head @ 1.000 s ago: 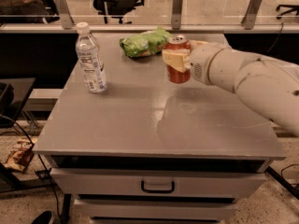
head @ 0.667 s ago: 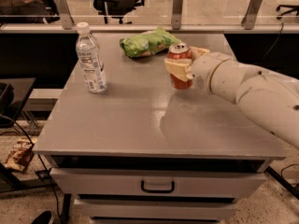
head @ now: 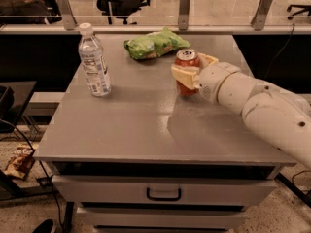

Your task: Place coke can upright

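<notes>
The coke can (head: 186, 58) is red-orange with a silver top. It stands upright on the grey table (head: 131, 125), right of centre, with its base at or just above the tabletop. My gripper (head: 191, 67) comes in from the right on a white arm and is shut on the coke can. One tan finger (head: 184, 75) crosses the can's front, and the other finger (head: 209, 60) is behind it to the right. The near finger hides the can's middle.
A clear water bottle (head: 94, 62) stands upright at the table's left. A green chip bag (head: 154, 43) lies at the back, just behind the can. A drawer with a handle (head: 164, 194) is under the tabletop. A glass rail runs behind the table.
The gripper has carried the upright can slightly down and toward the table's front; the can now sits lower, at the tabletop. The bottle and bag have not moved.
</notes>
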`<act>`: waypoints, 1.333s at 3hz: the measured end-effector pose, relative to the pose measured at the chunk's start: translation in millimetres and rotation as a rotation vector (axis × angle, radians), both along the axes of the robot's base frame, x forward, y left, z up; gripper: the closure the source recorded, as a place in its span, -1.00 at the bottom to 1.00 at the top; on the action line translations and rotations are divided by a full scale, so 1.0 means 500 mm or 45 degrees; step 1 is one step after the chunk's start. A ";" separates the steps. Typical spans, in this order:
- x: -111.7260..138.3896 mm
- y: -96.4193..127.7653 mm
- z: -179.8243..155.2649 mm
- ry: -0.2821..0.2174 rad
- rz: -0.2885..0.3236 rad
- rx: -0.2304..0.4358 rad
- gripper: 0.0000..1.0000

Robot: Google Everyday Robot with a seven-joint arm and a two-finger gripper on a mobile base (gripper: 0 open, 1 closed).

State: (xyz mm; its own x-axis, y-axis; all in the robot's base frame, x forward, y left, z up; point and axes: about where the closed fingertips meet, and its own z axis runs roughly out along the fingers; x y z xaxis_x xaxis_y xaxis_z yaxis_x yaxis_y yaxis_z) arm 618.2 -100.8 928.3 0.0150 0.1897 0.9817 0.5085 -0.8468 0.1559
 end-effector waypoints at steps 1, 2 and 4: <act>0.002 -0.001 -0.001 0.003 -0.018 0.061 0.72; 0.000 -0.001 -0.007 0.012 -0.032 0.105 0.25; -0.002 0.013 -0.022 0.019 -0.020 0.150 -0.83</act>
State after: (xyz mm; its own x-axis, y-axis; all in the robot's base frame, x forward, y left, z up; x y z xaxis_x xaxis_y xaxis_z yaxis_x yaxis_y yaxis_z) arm 617.0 -94.1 917.3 0.0318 0.0730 0.9968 0.4962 -0.8669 0.0476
